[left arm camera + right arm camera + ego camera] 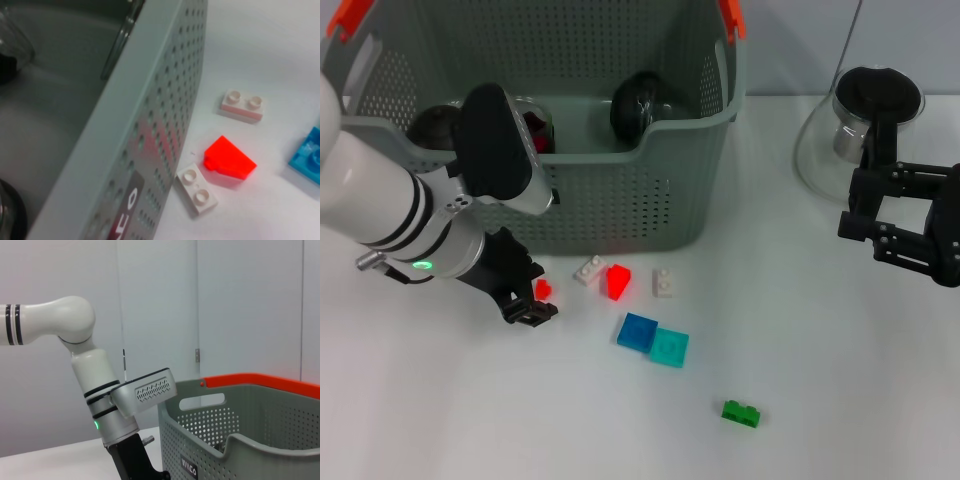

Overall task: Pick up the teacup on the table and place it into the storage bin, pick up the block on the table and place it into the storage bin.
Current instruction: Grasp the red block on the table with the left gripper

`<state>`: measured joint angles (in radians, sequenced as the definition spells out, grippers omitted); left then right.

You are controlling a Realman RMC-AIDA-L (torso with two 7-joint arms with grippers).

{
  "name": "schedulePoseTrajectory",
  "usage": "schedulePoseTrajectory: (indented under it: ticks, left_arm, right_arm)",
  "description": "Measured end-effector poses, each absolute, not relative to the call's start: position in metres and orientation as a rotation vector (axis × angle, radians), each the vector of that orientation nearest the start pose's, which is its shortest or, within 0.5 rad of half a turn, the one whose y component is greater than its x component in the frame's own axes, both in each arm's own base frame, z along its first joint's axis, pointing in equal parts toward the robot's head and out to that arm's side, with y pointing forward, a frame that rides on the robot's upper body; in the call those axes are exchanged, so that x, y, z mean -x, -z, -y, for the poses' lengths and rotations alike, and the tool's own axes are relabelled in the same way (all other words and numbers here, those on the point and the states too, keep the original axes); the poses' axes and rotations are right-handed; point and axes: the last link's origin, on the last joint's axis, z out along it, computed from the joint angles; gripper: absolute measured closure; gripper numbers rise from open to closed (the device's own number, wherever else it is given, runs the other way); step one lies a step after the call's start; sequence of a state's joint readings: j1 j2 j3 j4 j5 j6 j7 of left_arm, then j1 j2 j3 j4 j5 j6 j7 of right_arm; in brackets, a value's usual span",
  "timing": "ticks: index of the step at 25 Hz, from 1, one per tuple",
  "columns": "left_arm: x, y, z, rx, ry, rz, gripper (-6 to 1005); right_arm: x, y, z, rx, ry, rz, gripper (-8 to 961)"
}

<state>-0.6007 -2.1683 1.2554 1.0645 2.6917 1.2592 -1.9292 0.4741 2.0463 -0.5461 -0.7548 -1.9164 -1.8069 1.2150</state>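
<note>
A small red block sits beside the fingers of the left gripper, part open low at the table, just in front of the storage bin. 2 dark teacups lie inside the bin. Another red block and 2 white blocks lie nearby. The right gripper hangs spread open beside the glass teapot, holding nothing.

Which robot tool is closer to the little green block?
Judging by the head view, the left tool looks a bit closer; the right one hovers past the green block, beside the glass teapot. The left tool sits low by the storage bin, beside a small red block.
</note>
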Motion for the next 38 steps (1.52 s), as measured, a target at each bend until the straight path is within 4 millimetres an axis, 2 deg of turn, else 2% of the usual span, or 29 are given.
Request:
schedulePoseTrajectory:
  ticks: [9, 23, 29, 38]
  left_arm:
    - [0.229, 0.048, -0.369, 2.741, -0.582, 0.329, 459]
    - [0.221, 0.039, -0.34, 2.876, -0.659, 0.437, 458]
    - [0.22, 0.037, -0.353, 2.795, -0.613, 0.449, 459]
    - [0.22, 0.047, -0.349, 2.802, -0.683, 0.44, 458]
  right_arm:
    - [-0.258, -0.054, -0.312, 2.659, -0.896, -0.27, 434]
    - [-0.258, -0.054, -0.312, 2.661, -0.896, -0.27, 435]
    - [-0.258, -0.054, -0.312, 2.661, -0.895, -0.271, 435]
    - [-0.257, -0.054, -0.312, 2.662, -0.895, -0.27, 435]
